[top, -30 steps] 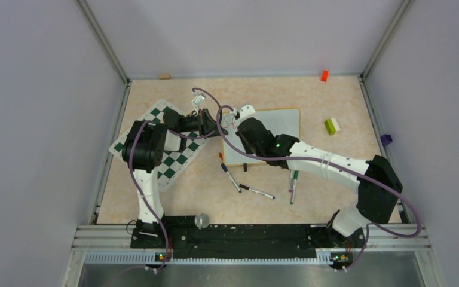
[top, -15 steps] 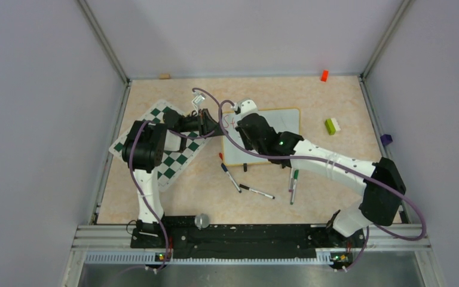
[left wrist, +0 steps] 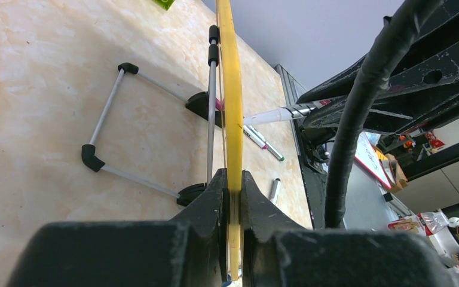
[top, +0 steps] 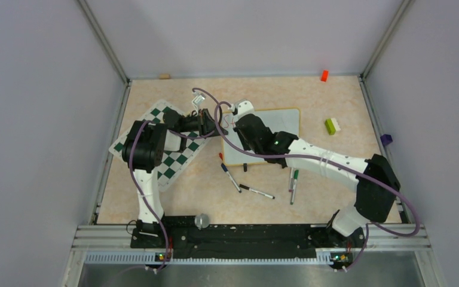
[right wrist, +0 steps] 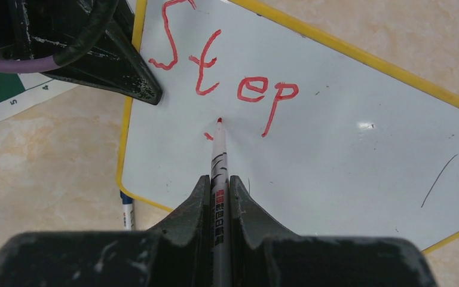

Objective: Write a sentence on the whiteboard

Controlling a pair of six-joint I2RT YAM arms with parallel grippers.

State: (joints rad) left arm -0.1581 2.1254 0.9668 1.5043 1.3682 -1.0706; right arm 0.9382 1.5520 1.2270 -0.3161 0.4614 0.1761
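The whiteboard [top: 278, 122] stands tilted on the table, its frame yellow in the right wrist view [right wrist: 346, 161]. The red word "Step" [right wrist: 227, 75] is written along its top left, with a small red mark [right wrist: 208, 136] below it. My left gripper [top: 215, 128] is shut on the board's left frame edge [left wrist: 232, 89]. My right gripper [top: 235, 117] is shut on a red marker [right wrist: 218, 158]. The marker's tip is on or just above the board, under "Step". The top view hides most of the writing behind the right arm.
A green-and-white chessboard mat [top: 168, 164] lies left of the board. Loose markers [top: 257, 191] lie on the table in front of it, one blue-capped [right wrist: 127, 212]. A green-white block [top: 332, 125], an orange block [top: 324, 75] and a purple thing [top: 386, 139] sit at the right.
My right gripper has shifted slightly over the board's upper left with the marker. The left arm and the board have not moved.
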